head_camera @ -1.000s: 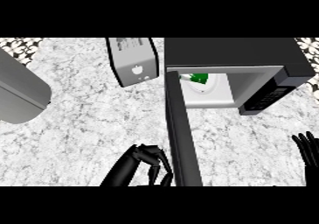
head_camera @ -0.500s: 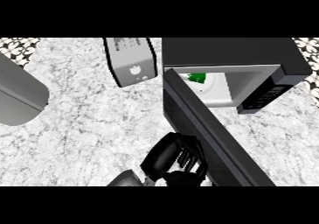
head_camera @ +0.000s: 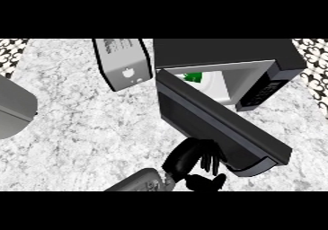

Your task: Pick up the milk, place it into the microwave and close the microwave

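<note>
The milk (head_camera: 193, 77) already sits inside the microwave (head_camera: 223, 54), only its green-and-white top showing past the door (head_camera: 219, 123), so my judgement is that the placing is done and the closing is what is in hand. My left hand (head_camera: 192, 157) is against the outer face of the door near its free end, fingers curled downward but gripping nothing that I can see; the right hand is out of view. The door hangs half swung, hinged at the left of the opening. I expect it to be stiff, smooth and light on its hinge, best pushed flat near the far edge, where the fingers could slide on the dark surface. The carton looks light and easily tipped, so I would close gently. On the grey toaster (head_camera: 123, 63) beside the microwave I see small marks and buttons, nothing readable; the control panel (head_camera: 264, 92) text is too small to read.
</note>
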Controlling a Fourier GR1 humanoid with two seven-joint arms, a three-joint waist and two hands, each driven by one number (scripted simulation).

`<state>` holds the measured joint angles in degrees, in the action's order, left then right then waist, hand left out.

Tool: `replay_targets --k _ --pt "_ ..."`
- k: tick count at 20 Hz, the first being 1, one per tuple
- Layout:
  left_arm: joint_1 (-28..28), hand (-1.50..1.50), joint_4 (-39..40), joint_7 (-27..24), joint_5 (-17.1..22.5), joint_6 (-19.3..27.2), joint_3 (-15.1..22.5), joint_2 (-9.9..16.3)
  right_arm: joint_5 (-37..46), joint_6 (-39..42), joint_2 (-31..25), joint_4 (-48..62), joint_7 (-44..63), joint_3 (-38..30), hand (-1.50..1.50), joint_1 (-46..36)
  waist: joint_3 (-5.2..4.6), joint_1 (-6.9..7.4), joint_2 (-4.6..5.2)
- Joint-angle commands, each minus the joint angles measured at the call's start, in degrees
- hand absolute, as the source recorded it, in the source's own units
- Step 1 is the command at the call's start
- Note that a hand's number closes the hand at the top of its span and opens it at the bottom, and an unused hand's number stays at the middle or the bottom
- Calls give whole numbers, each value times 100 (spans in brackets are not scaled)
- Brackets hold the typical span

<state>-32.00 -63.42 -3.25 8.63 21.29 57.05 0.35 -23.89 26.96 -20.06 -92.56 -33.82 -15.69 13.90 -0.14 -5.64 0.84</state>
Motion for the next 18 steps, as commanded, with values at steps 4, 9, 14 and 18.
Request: replay_targets --k 4,9,14,18 --pt "-702 -150 114 -267 994 469 74 -33 -429 327 -239 -367 397 161 -150 -360 -19 -398 93" --pt "-1114 150 114 -808 1506 549 -197 -33 -546 559 -423 -542 470 254 -150 -527 -27 -689 176" --pt "-1773 150 422 -800 1831 720 -463 -34 -671 597 -580 -816 664 304 -150 -674 -19 -1018 198" --pt "-2005 150 731 -980 2123 747 -608 -34 -857 557 -631 -925 740 220 -150 -730 -15 -1209 246"
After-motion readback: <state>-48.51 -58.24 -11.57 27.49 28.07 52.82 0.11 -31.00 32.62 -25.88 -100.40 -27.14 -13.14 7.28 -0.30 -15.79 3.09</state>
